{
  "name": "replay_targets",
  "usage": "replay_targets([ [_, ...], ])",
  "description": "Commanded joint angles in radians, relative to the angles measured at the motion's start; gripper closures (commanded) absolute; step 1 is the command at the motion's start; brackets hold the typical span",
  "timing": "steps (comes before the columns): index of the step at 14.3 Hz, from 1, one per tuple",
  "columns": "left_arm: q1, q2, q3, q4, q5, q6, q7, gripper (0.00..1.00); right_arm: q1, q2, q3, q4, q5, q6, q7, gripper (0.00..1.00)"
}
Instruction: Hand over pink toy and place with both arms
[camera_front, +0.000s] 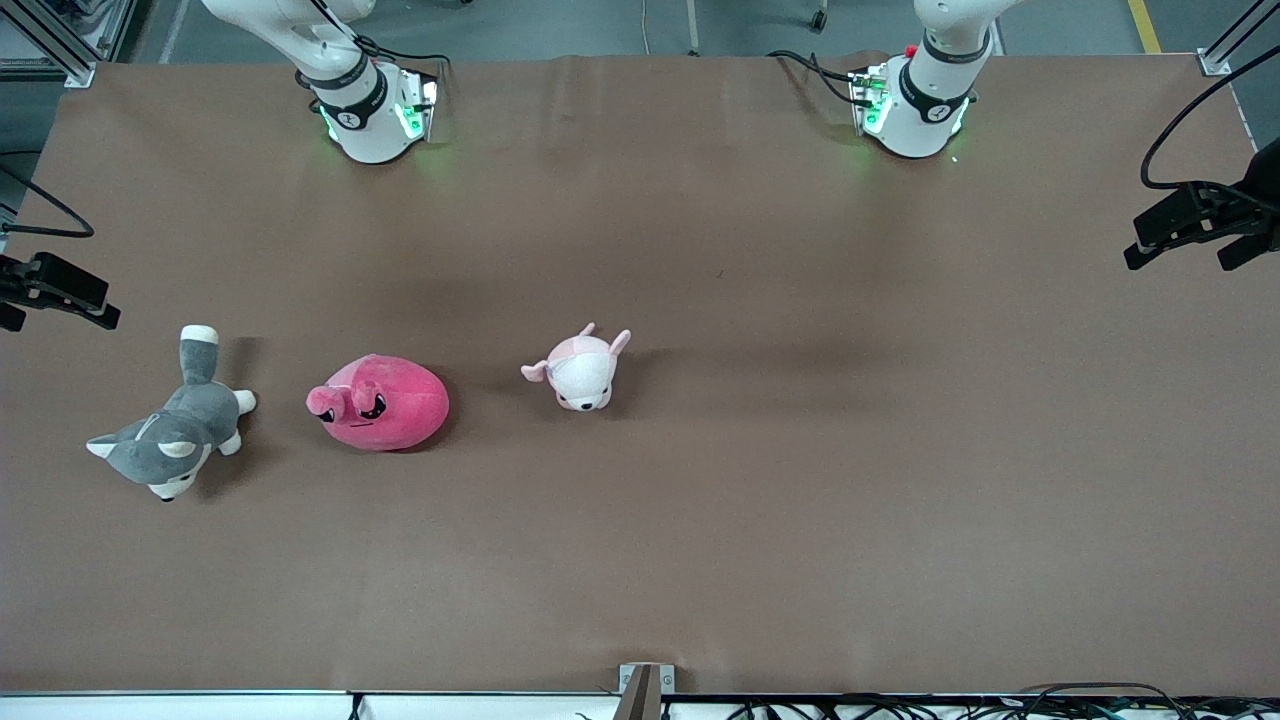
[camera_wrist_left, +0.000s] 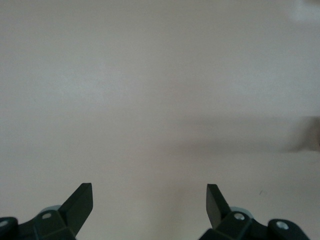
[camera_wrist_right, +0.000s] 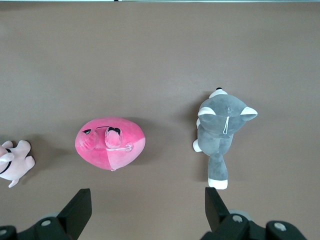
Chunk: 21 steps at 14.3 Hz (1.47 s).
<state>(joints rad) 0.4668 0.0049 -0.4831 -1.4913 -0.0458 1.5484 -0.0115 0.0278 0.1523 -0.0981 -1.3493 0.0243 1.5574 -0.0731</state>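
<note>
The pink toy (camera_front: 385, 405), a round hot-pink plush with dark angry eyes, lies on the brown table toward the right arm's end. It also shows in the right wrist view (camera_wrist_right: 112, 145). My right gripper (camera_wrist_right: 147, 192) is open and empty, high over the table with the pink toy below it. My left gripper (camera_wrist_left: 149, 187) is open and empty over bare table. Both grippers show in the front view; the right arm's base (camera_front: 365, 110) and the left arm's base (camera_front: 915, 100) do too.
A small pale pink-and-white plush animal (camera_front: 580, 370) lies beside the pink toy toward the table's middle; it also shows in the right wrist view (camera_wrist_right: 15, 162). A grey-and-white plush dog (camera_front: 170, 440) lies beside the pink toy near the table's end, and in the right wrist view (camera_wrist_right: 220, 132).
</note>
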Motion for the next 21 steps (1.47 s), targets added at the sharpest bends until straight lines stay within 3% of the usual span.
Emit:
replay_targets([
  [1,-0.032,-0.005,0.021,0.005,0.017,0.004,-0.004,0.00,0.001,-0.086,0.009,-0.117,-0.023,0.050,0.016,0.00],
  [5,-0.284,-0.006,0.280,0.005,0.015,0.002,0.002,0.00,0.006,-0.126,0.009,-0.183,-0.024,0.065,0.016,0.00],
  [7,-0.342,-0.006,0.336,0.005,0.015,0.002,-0.001,0.00,0.004,-0.160,0.009,-0.232,-0.024,0.081,0.016,0.00],
  [12,-0.390,-0.006,0.365,0.005,0.017,0.002,-0.004,0.00,0.001,-0.186,0.008,-0.270,-0.024,0.089,0.016,0.00],
  [15,-0.431,-0.006,0.411,0.005,0.017,0.002,-0.002,0.00,0.003,-0.241,0.008,-0.367,-0.030,0.162,0.015,0.00],
  [21,-0.441,-0.008,0.431,0.005,0.017,0.004,0.004,0.00,0.004,-0.241,0.009,-0.370,-0.052,0.156,0.010,0.00],
])
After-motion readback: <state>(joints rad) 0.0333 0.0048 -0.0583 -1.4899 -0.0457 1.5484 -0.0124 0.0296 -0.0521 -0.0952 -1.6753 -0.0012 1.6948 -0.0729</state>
